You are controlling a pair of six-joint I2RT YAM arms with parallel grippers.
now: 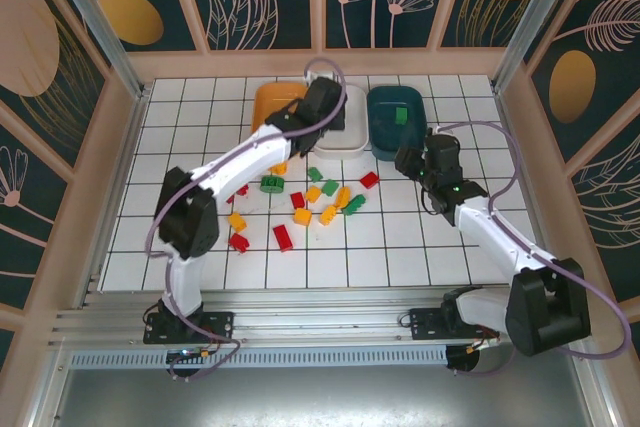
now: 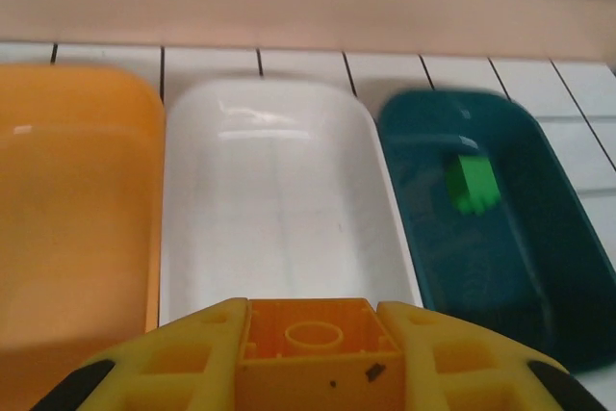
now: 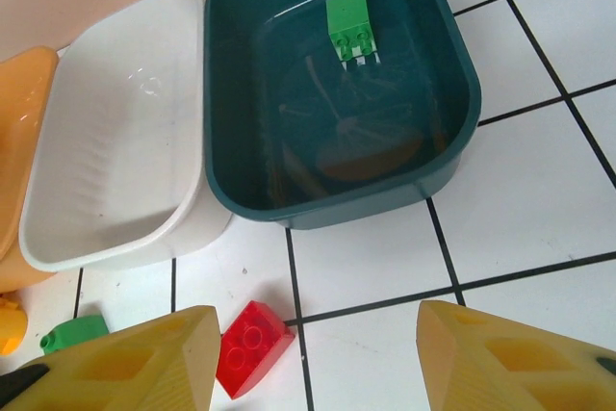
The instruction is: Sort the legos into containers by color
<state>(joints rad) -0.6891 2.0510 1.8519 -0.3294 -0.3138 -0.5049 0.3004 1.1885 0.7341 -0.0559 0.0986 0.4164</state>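
Left wrist, orange brick (image 2: 310,351) clamped in left tool (image 2: 310,326) — white bin (image 2: 274,190) beyond

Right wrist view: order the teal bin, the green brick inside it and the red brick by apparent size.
1. teal bin
2-3. red brick, then green brick; unsure, the red one is nearer the camera.
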